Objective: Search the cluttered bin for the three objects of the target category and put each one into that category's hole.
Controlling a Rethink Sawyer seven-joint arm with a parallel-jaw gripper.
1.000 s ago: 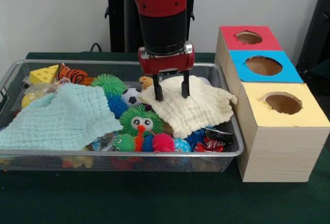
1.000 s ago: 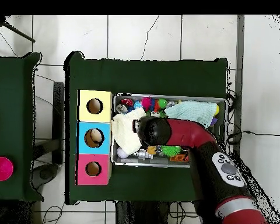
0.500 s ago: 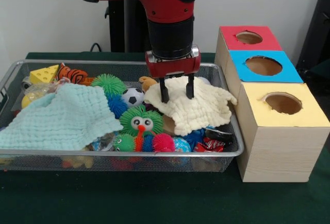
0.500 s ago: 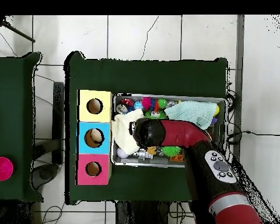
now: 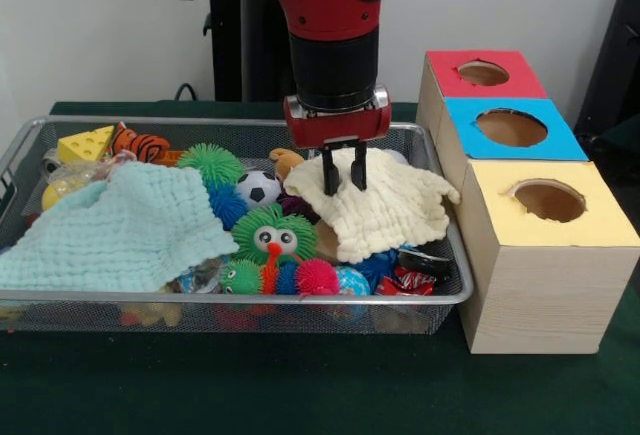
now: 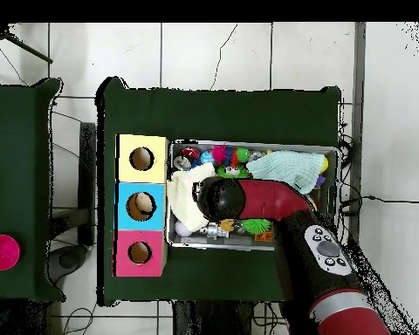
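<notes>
Front view: claw [image 5: 343, 177] pinching cream cloth [image 5: 385, 210] in bin [image 5: 100, 300].

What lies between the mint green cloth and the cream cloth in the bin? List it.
In the front view, toys fill the gap between the mint green cloth and the cream cloth: a green spiky ball, a small soccer ball, a blue spiky ball and a green googly-eyed spiky toy.

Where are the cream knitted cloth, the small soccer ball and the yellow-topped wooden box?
cream knitted cloth [image 5: 385, 210]: front view, on its middle, right of the gripper.
small soccer ball [image 5: 257, 188]: front view, on its visible top.
yellow-topped wooden box [image 5: 500, 225]: front view, on the yellow top, left of the hole.
</notes>
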